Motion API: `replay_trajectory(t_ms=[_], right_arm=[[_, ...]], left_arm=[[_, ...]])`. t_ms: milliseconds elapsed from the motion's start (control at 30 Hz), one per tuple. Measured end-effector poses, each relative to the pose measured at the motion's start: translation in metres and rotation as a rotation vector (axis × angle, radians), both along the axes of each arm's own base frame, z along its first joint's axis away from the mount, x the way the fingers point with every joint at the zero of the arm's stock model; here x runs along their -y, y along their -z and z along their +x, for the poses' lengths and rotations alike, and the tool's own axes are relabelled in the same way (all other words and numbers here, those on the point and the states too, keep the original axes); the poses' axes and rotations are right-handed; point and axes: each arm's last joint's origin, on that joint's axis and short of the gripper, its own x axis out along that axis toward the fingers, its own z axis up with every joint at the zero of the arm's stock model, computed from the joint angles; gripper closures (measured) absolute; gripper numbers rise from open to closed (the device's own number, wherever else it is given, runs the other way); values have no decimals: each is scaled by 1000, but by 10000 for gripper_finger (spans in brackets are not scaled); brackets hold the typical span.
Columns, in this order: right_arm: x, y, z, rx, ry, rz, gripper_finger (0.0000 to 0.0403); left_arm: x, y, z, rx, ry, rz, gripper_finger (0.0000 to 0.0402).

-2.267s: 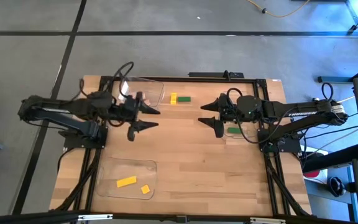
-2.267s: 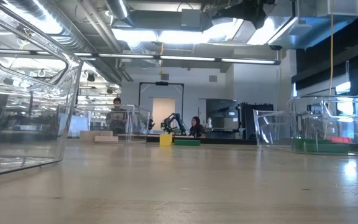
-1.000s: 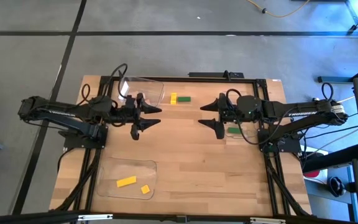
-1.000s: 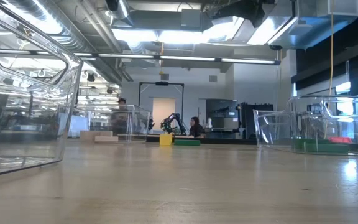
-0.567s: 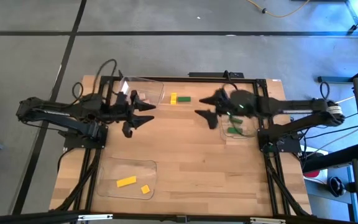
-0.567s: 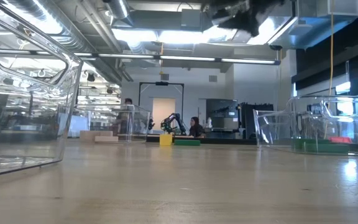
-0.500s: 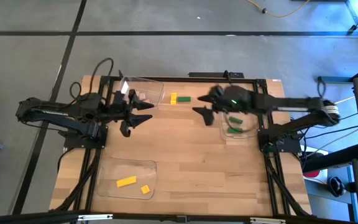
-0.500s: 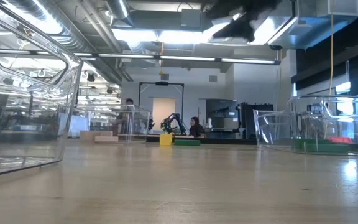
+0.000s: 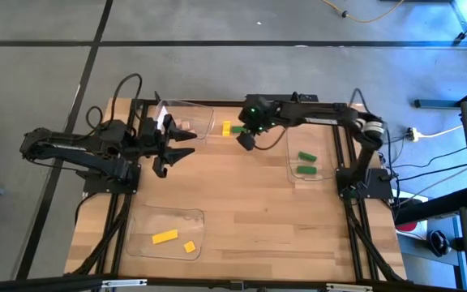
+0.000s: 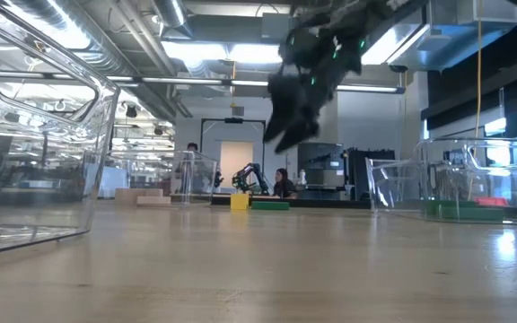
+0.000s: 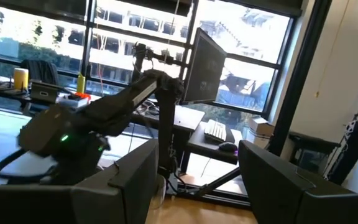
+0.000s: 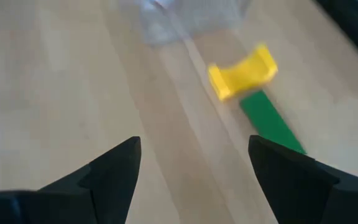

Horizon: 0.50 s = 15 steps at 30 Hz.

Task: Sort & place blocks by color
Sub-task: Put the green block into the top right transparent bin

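Observation:
A yellow block [image 9: 226, 127] and a green bar [image 9: 240, 128] lie side by side on the table near its far edge; the low view shows them far off as the yellow block [image 10: 239, 201] and the green bar [image 10: 270, 205]. My right gripper [image 9: 246, 135] hovers open just right of and above them. Its wrist view looks down on the yellow block [image 12: 242, 71] and green bar [image 12: 269, 121] ahead of the open right gripper [image 12: 194, 142]. Two green blocks [image 9: 306, 162] lie in the right tray. Two yellow blocks [image 9: 174, 240] lie in the near-left tray. My left gripper [image 9: 169, 151] waits open beside the far-left tray.
Three clear trays stand on the table: a far-left tray [image 9: 191, 116] holding pale pieces, a near-left tray [image 9: 140, 227] and a right tray [image 9: 319, 174]. The wood between them [image 9: 250, 211] is bare but for the yellow block and green bar. In the low view, people show in the room behind the table.
My right gripper has swung from above the right tray toward the table's far edge and left, dropping lower, and now hangs by the yellow and green blocks. My left gripper has drawn back a little toward the table's left edge. No block has moved.

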Motion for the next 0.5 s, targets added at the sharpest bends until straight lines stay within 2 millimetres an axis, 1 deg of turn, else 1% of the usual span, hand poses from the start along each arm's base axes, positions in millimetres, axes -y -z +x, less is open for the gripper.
replay_trajectory(t_ms=[133, 200, 367, 500], right_arm=[[17, 30, 3, -66, 80, 76, 102], [25, 41, 3, -75, 102, 112, 102], [40, 58, 3, -79, 185, 148, 102], [48, 61, 2, -77, 260, 104, 102]], left_arm=[[-1, 0, 0, 0, -27, -7, 189], [-1, 0, 0, 0, -48, -13, 189], [-2, 0, 0, 0, -71, -20, 189], [-2, 0, 0, 0, -77, -22, 189]])
